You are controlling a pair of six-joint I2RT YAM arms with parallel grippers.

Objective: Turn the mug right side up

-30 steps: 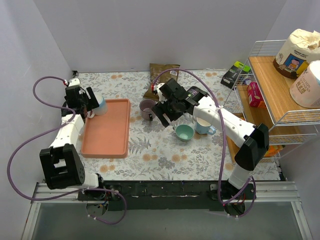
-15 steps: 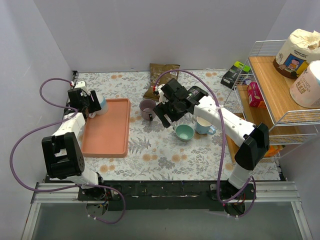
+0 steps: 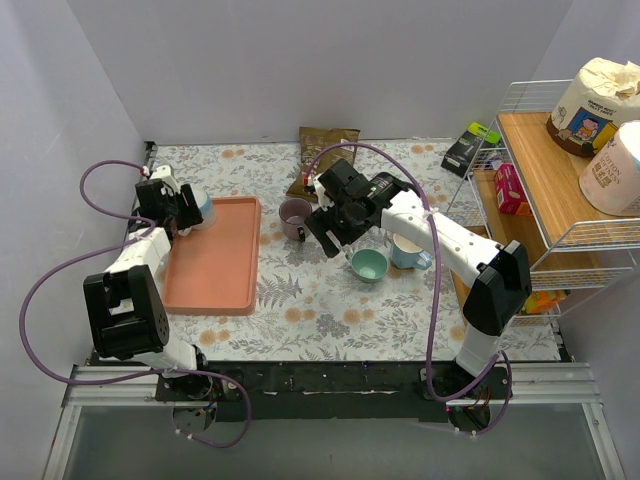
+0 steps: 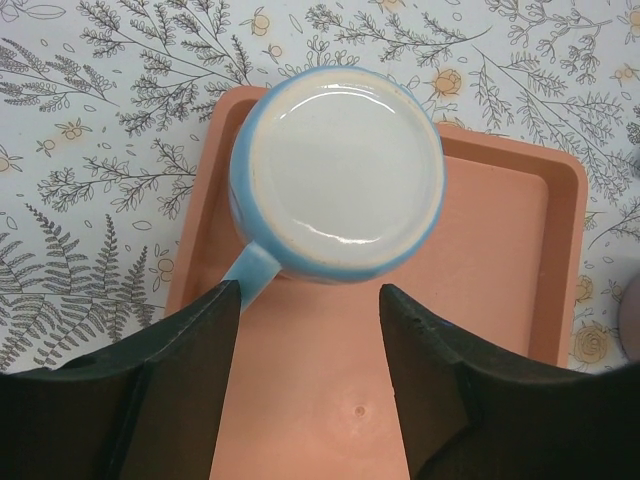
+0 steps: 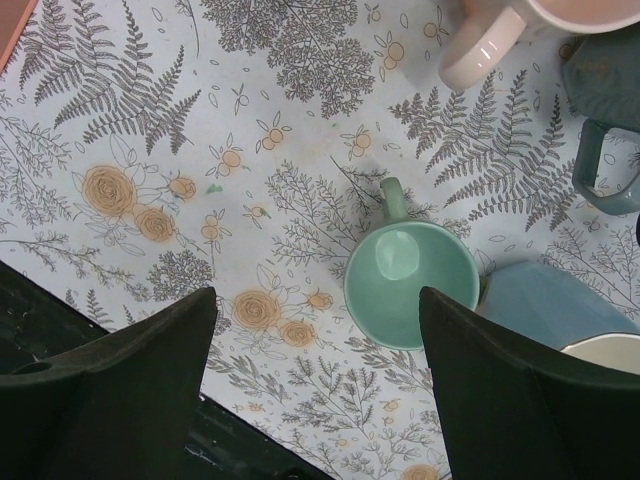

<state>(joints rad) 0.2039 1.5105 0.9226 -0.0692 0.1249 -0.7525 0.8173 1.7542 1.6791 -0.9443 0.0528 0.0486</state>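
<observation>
Two grippers are pictured above a flower-patterned table (image 3: 300, 310). The blue mug (image 4: 345, 165) is seen upside down, its pale base facing up, at the far left corner of an orange tray (image 4: 500, 330). The left gripper (image 4: 308, 298) is positioned just to the left of it, its jaws parted about halfway with nothing clamped between them. The mug's body is shown just beyond the fingertips. Its handle (image 4: 252, 275) is angled toward one finger (image 4: 180, 370), though contact there cannot be made out. In the overhead view this gripper is seen at the tray's far left edge.

The right gripper (image 5: 318, 300) is spread wide and is empty. It is suspended over a green mug (image 5: 410, 285), which is set upright on the table, well apart from the tray. A light blue mug (image 5: 560, 300) is seen just beside the green one. A mauve mug (image 3: 295, 214) is stood between the tray and the right gripper, and a brown bag (image 3: 325, 150) is laid near the table's far edge.
</observation>
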